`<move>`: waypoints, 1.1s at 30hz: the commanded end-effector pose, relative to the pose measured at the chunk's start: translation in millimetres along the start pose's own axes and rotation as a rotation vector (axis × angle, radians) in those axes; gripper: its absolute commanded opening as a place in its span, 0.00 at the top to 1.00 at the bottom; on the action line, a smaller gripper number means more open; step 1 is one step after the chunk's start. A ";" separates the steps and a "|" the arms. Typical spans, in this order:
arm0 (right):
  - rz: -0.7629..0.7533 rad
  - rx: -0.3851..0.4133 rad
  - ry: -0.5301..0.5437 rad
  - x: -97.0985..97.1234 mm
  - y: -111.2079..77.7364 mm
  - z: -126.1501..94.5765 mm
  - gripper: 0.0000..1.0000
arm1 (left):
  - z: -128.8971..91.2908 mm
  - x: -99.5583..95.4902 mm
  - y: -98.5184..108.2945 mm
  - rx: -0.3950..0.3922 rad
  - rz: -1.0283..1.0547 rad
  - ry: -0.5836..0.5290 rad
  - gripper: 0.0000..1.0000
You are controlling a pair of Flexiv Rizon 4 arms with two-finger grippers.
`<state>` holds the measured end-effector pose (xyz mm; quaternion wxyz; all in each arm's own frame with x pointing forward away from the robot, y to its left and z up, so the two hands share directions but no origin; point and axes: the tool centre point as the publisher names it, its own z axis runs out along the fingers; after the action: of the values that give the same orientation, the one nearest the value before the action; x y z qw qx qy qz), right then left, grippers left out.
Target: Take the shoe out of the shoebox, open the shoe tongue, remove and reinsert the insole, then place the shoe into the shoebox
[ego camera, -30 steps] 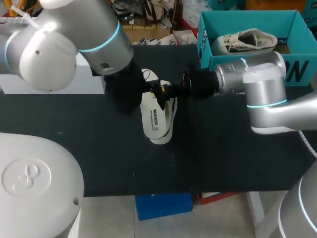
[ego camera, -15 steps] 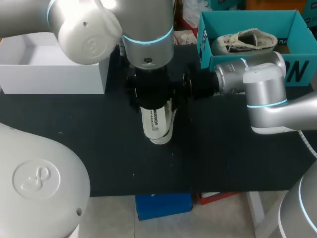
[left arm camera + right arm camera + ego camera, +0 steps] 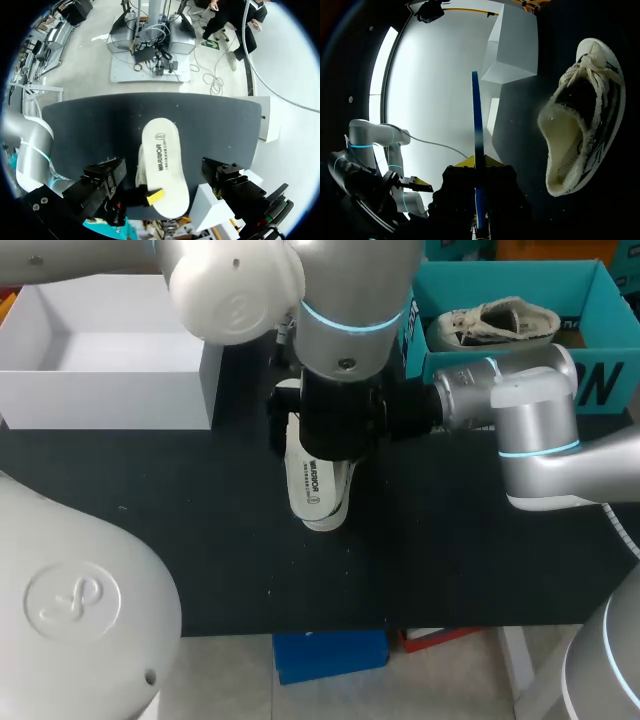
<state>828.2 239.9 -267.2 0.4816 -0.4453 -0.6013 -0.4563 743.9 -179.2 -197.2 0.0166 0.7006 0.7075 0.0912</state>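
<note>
Insole [image 3: 162, 160], white with print on its face, is hanging pinched at one end in the right gripper [image 3: 153, 197], which is clamping it between its fingers. From the right wrist it is showing only as a thin blue edge. The left gripper [image 3: 164, 169] is hovering directly above, its fingers standing wide apart on either side of the insole and touching nothing. The shoe [image 3: 585, 115] is lying on its side near the middle of the black table [image 3: 200, 540], close by the insole, its mouth gaping. At two o'clock from it the teal shoebox [image 3: 415, 335] is holding a second shoe [image 3: 495, 322]. At ten o'clock a white box [image 3: 110, 395] is standing open.
</note>
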 end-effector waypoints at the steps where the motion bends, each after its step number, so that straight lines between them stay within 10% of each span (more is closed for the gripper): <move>1: 0.001 0.001 -0.002 0.5 -0.3 -0.2 1.00 | 0.0 -1.3 1.0 -0.007 -0.005 -0.011 0.00; 14: 0.001 0.001 -0.002 0.5 -0.3 -0.2 1.00 | -4.9 1.6 21.0 -0.011 -0.011 -0.027 0.00; 33: 0.001 0.001 -0.002 0.5 -0.3 -0.2 1.00 | 16.4 20.0 109.1 0.022 -0.036 -0.020 0.00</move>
<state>828.2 239.9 -267.2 0.4817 -0.4453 -0.6013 -0.4563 843.2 -154.7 -191.9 0.0265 0.6876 0.7211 0.0810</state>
